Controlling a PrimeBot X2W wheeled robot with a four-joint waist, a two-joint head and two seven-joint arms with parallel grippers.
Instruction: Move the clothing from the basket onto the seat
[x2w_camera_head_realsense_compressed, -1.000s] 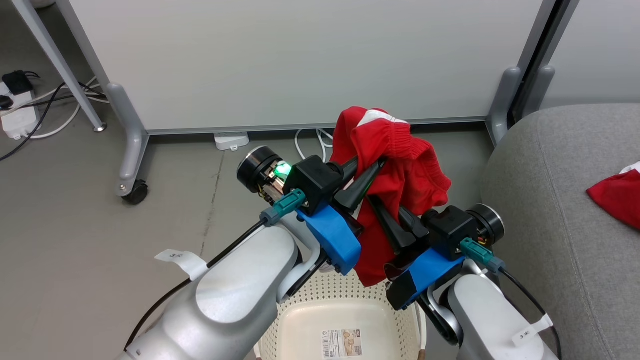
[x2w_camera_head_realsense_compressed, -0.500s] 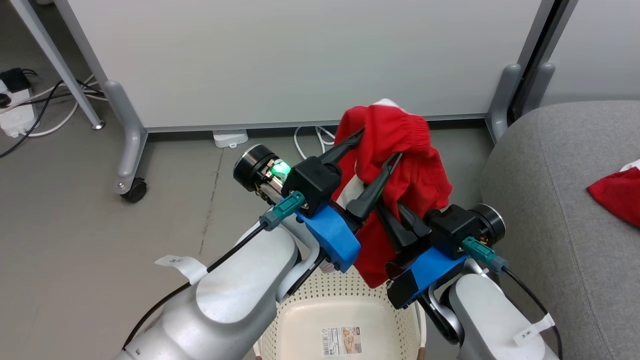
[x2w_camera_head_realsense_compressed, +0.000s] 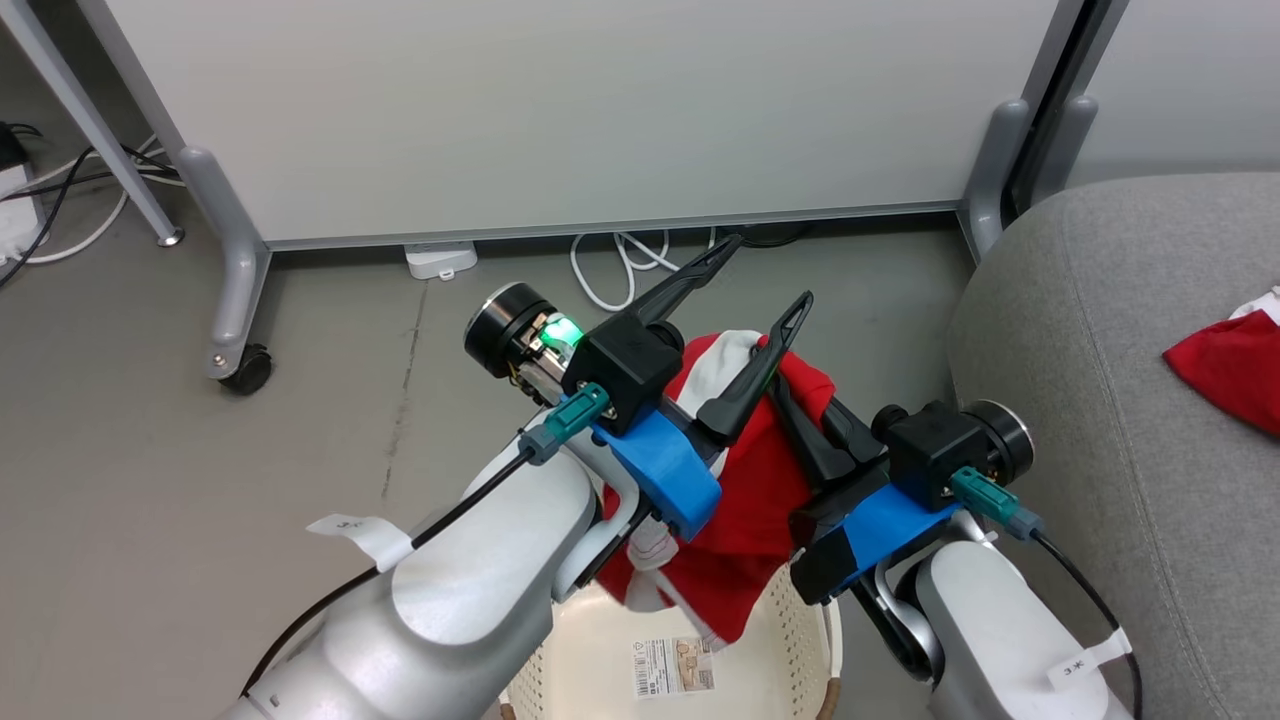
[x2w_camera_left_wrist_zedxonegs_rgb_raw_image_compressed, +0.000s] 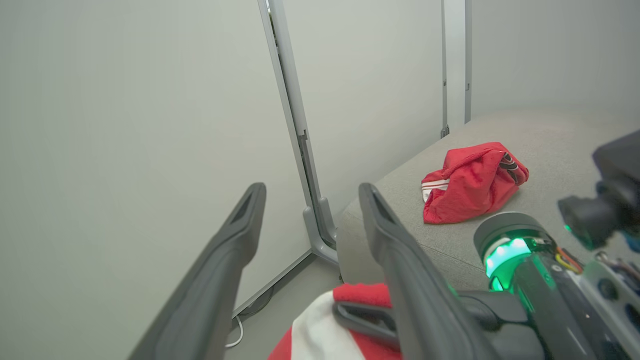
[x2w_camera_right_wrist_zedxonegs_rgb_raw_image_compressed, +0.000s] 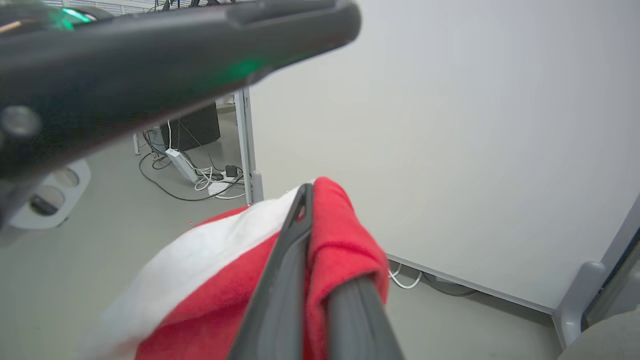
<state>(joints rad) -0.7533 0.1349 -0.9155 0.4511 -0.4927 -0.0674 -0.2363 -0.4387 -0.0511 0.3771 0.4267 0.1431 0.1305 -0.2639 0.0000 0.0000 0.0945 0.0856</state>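
A red garment with a white stripe (x2w_camera_head_realsense_compressed: 750, 490) hangs from my right gripper (x2w_camera_head_realsense_compressed: 790, 390), which is shut on its upper fold. Its lower end droops over the cream perforated basket (x2w_camera_head_realsense_compressed: 805, 640). In the right wrist view the cloth (x2w_camera_right_wrist_zedxonegs_rgb_raw_image_compressed: 225, 280) wraps only the right-hand one of the shut fingers of that gripper (x2w_camera_right_wrist_zedxonegs_rgb_raw_image_compressed: 306, 210). My left gripper (x2w_camera_head_realsense_compressed: 767, 272) stands open just above the garment, with nothing between its fingers (x2w_camera_left_wrist_zedxonegs_rgb_raw_image_compressed: 250, 210). A second red garment (x2w_camera_head_realsense_compressed: 1230, 370) lies bunched on the grey seat (x2w_camera_head_realsense_compressed: 1090, 400), also seen on the seat's top (x2w_camera_left_wrist_zedxonegs_rgb_raw_image_compressed: 470, 182).
A pale wheeled partition panel (x2w_camera_head_realsense_compressed: 560, 110) stands behind, with its castor (x2w_camera_head_realsense_compressed: 245, 370) and white cables (x2w_camera_head_realsense_compressed: 610, 270) on the grey floor. The seat's rounded edge (x2w_camera_left_wrist_zedxonegs_rgb_raw_image_compressed: 410, 240) is close on the right. A barcode sticker (x2w_camera_head_realsense_compressed: 672, 668) shows on the basket floor.
My left gripper has opened and let go of the red garment. The cloth has sagged lower and hangs from my right gripper alone. The head camera has shifted slightly.
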